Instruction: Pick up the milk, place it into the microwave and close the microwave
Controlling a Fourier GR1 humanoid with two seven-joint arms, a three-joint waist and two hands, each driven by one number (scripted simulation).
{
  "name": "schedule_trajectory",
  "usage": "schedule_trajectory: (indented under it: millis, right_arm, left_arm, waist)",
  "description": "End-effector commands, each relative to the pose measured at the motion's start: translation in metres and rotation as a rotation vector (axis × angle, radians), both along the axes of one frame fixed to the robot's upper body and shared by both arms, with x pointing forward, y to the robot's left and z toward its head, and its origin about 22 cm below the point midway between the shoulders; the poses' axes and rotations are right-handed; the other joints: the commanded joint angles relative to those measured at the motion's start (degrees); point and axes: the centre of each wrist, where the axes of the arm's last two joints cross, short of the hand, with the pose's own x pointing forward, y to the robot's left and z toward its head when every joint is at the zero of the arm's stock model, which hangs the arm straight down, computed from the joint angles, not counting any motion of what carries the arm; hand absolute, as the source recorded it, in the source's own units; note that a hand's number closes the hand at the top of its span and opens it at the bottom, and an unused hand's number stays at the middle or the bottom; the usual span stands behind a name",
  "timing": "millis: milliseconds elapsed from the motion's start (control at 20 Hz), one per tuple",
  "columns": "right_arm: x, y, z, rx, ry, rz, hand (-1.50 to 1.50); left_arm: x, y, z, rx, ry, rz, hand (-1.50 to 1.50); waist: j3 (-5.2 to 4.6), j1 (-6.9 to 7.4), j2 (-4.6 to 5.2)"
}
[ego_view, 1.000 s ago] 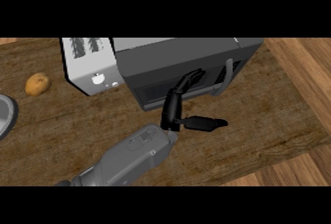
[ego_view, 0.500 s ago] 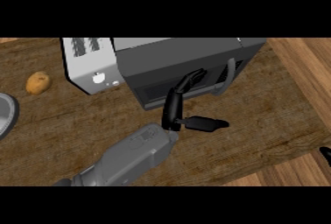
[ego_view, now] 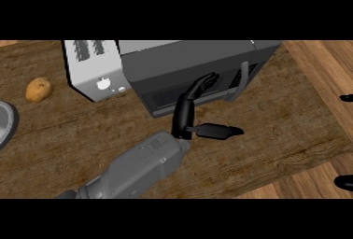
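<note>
The dark grey microwave point(ego_view: 186, 58) stands at the back of the wooden counter point(ego_view: 276, 126), and its door point(ego_view: 165, 81) looks shut or nearly so. The milk is nowhere in view. My left hand point(ego_view: 183, 116) reaches up from the lower middle with its fingers point(ego_view: 203, 83) bent in front of the door, just left of the grey handle point(ego_view: 239, 80). Its thumb point(ego_view: 217, 131) sticks out to the right. It holds nothing. My right hand point(ego_view: 347, 98) shows only as small black bits at the view's right edge.
A silver toaster point(ego_view: 93, 70) stands against the microwave's left side. A potato point(ego_view: 38, 89) lies further left, and a grey rim point(ego_view: 5, 123) shows at the left edge. The counter ends at the right and lower right, with wooden floor beyond.
The left hand and the microwave door have hardly moved. Black bits of the right hand have come into view at the right edge.
</note>
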Motion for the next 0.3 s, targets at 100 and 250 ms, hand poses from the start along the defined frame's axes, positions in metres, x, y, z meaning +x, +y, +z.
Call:
schedule_trajectory:
  millis: [100, 250]
  right_arm:
    - [0.0083, -0.0103, 0.0013, 0.033, 0.039, 0.037, -1.50]
    - [0.0115, -0.0172, 0.0030, 0.049, 0.044, 0.035, -1.50]
  left_arm:
    - [0.0195, 0.0037, 0.0097, -0.001, 0.010, 0.077, -1.50]
    - [0.0215, 0.0059, 0.0072, 0.004, 0.009, 0.088, -1.50]
  waist:
    - [-0.08, -1.11, 0.54]
    - [-0.04, -1.02, 0.63]
